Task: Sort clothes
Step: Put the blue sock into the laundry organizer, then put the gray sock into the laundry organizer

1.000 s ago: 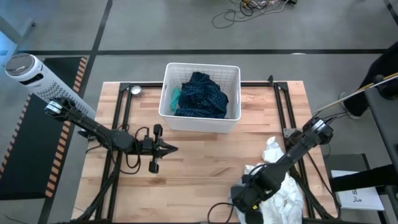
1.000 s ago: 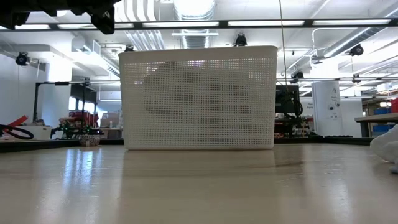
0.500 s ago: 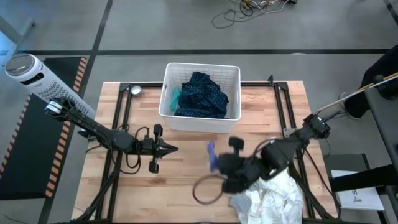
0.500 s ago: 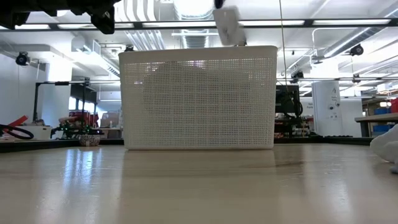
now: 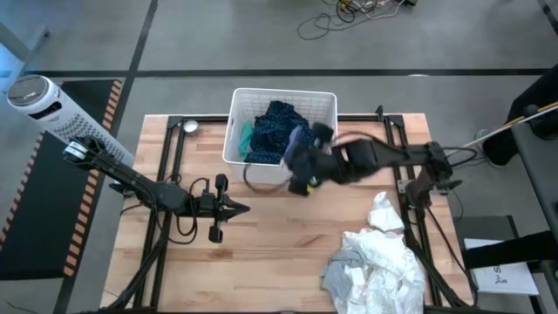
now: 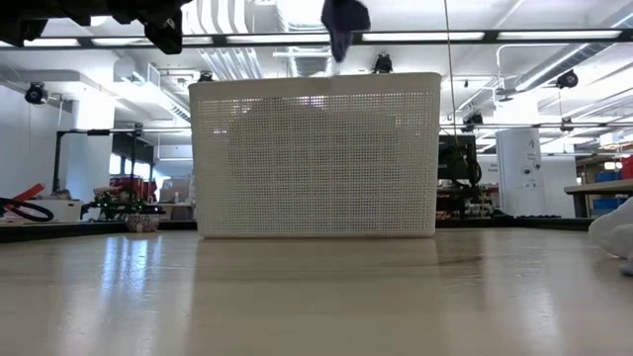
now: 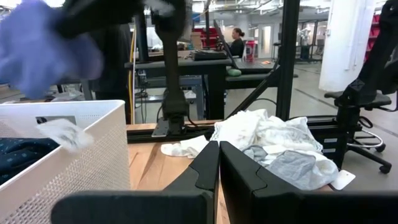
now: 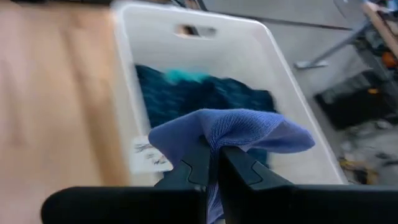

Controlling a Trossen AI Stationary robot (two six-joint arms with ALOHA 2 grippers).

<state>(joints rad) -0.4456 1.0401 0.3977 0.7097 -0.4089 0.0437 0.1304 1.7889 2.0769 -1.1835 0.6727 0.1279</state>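
The right pincer point(image 8: 211, 163) is clamped on a small periwinkle-purple cloth point(image 8: 233, 132), carried above the wooden worktop point(image 5: 261, 235) at the near rim of the white slatted plastic basket point(image 5: 324, 100). The basket's opening, holding dark blue patterned fabric point(image 5: 279, 131), lies toward eleven o'clock from the cloth. The left pincer point(image 5: 242, 208), closed and empty, waits at eight o'clock. A white garment pile point(image 5: 384, 262) sits at five o'clock.

Purple cloth point(image 8: 233, 132), dark blue patterned garment point(image 5: 277, 131), teal piece point(image 5: 245, 136), white basket point(image 5: 283, 96), white pile point(image 5: 384, 262).
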